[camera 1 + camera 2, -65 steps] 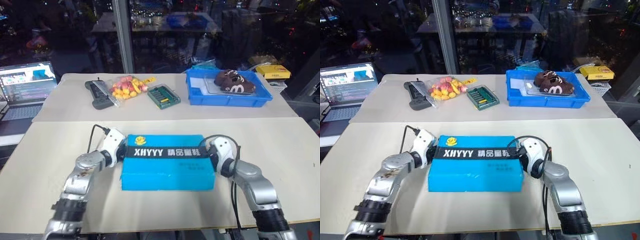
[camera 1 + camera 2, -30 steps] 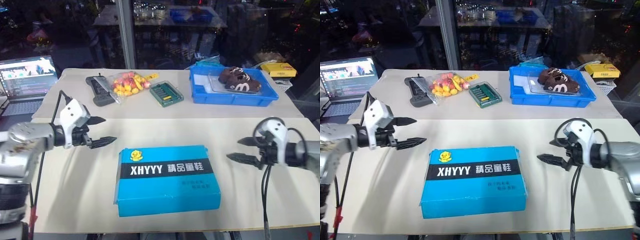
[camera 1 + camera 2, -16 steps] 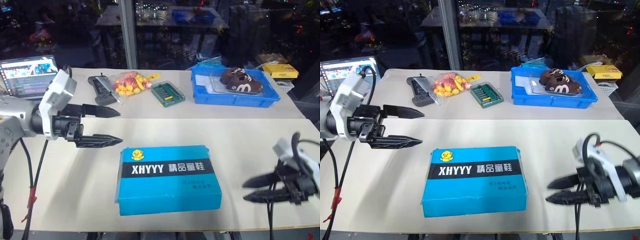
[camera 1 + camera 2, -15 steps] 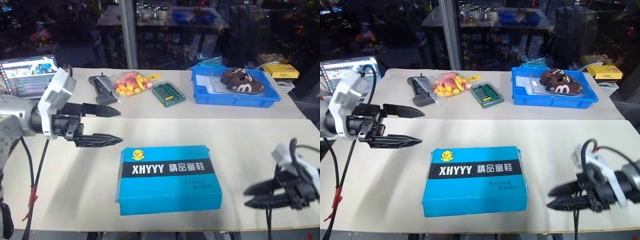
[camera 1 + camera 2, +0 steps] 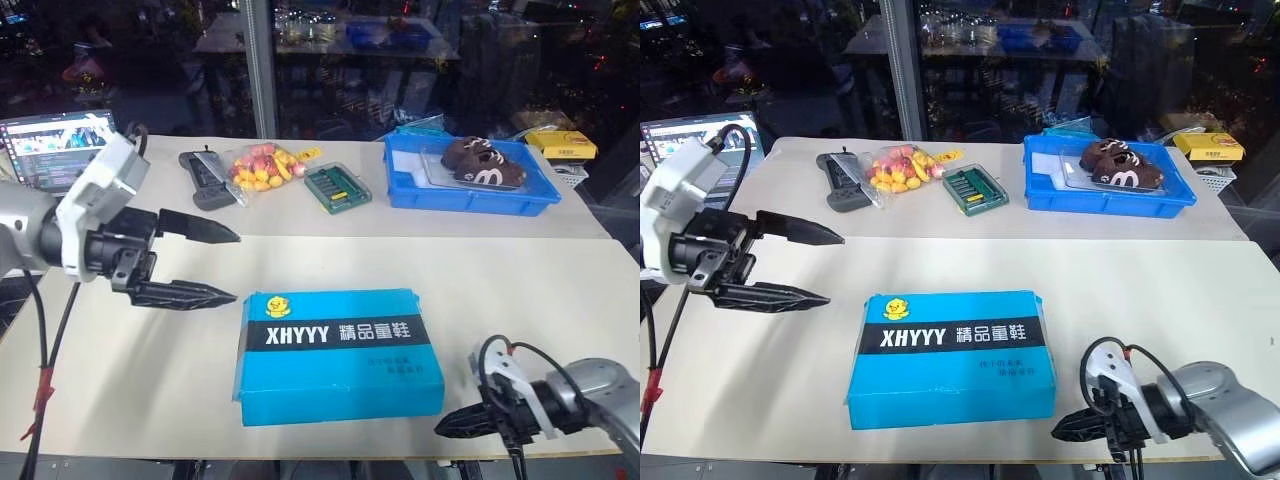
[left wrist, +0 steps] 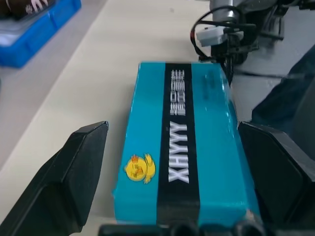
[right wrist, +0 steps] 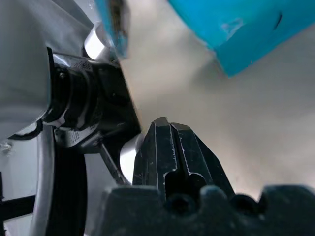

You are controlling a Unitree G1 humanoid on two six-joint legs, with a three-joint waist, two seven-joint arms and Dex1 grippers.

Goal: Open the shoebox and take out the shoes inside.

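The bright-blue shoebox (image 5: 338, 352) lies flat in the middle of the near table, its lid down and the black band with white "XHYYY" lettering facing up. The shoes are hidden inside it. My left gripper (image 5: 236, 268) hovers open above the table to the left of the box, its two black fingers pointing toward it with nothing between them. In the left wrist view the box (image 6: 189, 147) lies lengthwise between those fingers. My right gripper (image 5: 440, 430) is shut on nothing, low at the table's front edge, just right of the box's near right corner and apart from it.
On the far table a blue plastic tray (image 5: 470, 203) holds dark brown shoes (image 5: 483, 165). Left of it lie a green case (image 5: 338, 186), a bag of colourful sweets (image 5: 258, 168) and a black device (image 5: 205, 180). A laptop (image 5: 55, 150) stands at far left.
Both grippers have drawn away from the box's ends. The right one has pulled back to the table's front edge. The left one has risen and opened. The box lies nearer the table's front edge.
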